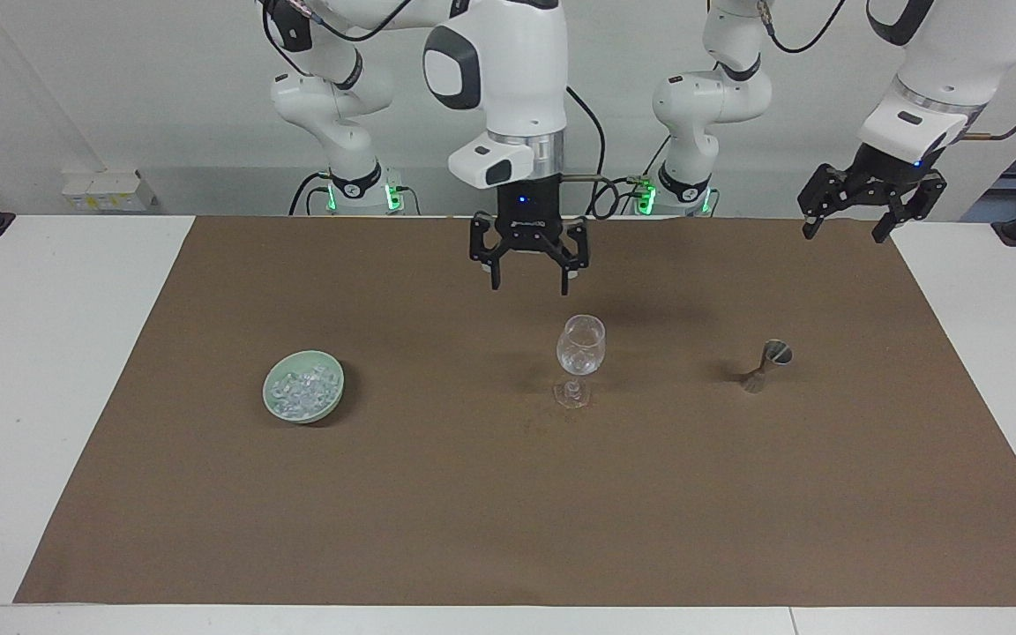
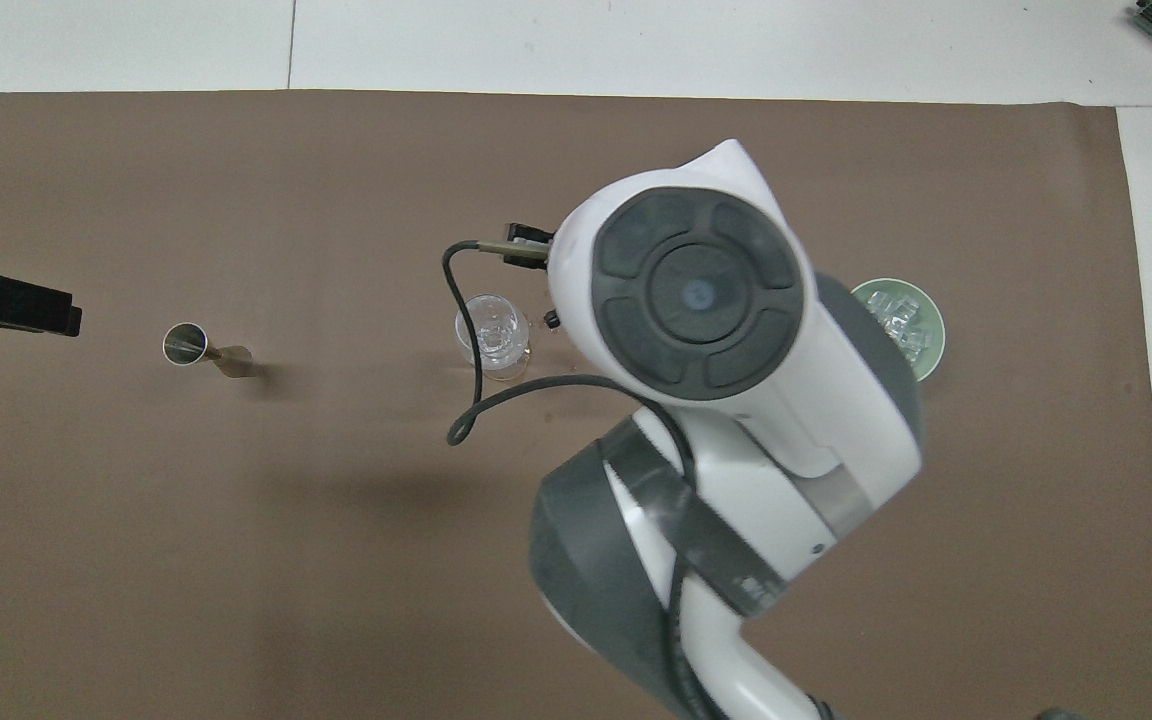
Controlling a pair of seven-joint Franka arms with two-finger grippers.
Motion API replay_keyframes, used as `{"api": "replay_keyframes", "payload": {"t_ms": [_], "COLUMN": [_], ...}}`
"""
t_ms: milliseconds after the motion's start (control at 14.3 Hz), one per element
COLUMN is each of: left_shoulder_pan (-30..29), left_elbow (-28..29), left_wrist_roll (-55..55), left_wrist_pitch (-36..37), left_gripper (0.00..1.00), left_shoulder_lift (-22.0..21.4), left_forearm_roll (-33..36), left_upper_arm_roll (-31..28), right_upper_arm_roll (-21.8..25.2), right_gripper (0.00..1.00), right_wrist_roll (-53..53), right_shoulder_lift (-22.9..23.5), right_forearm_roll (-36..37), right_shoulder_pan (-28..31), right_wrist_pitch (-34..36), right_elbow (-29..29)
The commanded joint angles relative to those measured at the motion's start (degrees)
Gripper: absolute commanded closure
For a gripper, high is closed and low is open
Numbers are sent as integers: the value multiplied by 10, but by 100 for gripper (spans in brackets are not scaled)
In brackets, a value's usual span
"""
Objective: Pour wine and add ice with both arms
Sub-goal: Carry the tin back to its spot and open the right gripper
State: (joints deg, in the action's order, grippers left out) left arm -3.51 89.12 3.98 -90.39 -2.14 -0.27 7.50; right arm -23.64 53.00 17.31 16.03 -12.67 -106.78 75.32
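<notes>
The clear stemmed glass (image 1: pixel 580 353) stands upright mid-mat; it also shows in the overhead view (image 2: pixel 489 330), with glinting bits in its bowl. The ice (image 1: pixel 301 388) fills a pale green bowl (image 1: pixel 333 388) toward the right arm's end. In the overhead view the right arm hides part of that bowl (image 2: pixel 928 352) and its ice (image 2: pixel 896 315). My right gripper (image 1: pixel 529 284) is open and empty, raised over the mat between glass and bowl; its own wrist hides it from overhead. My left gripper (image 1: pixel 843 235) is open, waiting high over the mat's edge at its own end.
A small metal jigger (image 1: pixel 768 363) stands on the brown mat (image 1: pixel 508 511) between the glass and the left arm's end; it also shows in the overhead view (image 2: pixel 186 343). White table (image 1: pixel 32 397) borders the mat.
</notes>
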Motion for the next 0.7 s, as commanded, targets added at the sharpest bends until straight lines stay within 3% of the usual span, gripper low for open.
{"api": "replay_keyframes", "payload": {"t_ms": [0, 629], "left_shoulder_pan": [-4, -4], "left_elbow": [6, 6], "left_wrist_roll": [11, 11], "left_wrist_pitch": [6, 6], "left_gripper": [0, 0], "left_shoulder_lift": [-8, -9], "left_forearm_roll": [-8, -8], "left_upper_arm_roll": [0, 0], "right_upper_arm_roll": [-6, -4], "right_gripper": [0, 0], "right_wrist_roll": [-18, -66], "right_shoulder_lift": [-45, -125], "right_forearm_roll": [-45, -74], "right_shoulder_pan": [67, 155], "right_wrist_pitch": [28, 142], "right_elbow": [37, 62]}}
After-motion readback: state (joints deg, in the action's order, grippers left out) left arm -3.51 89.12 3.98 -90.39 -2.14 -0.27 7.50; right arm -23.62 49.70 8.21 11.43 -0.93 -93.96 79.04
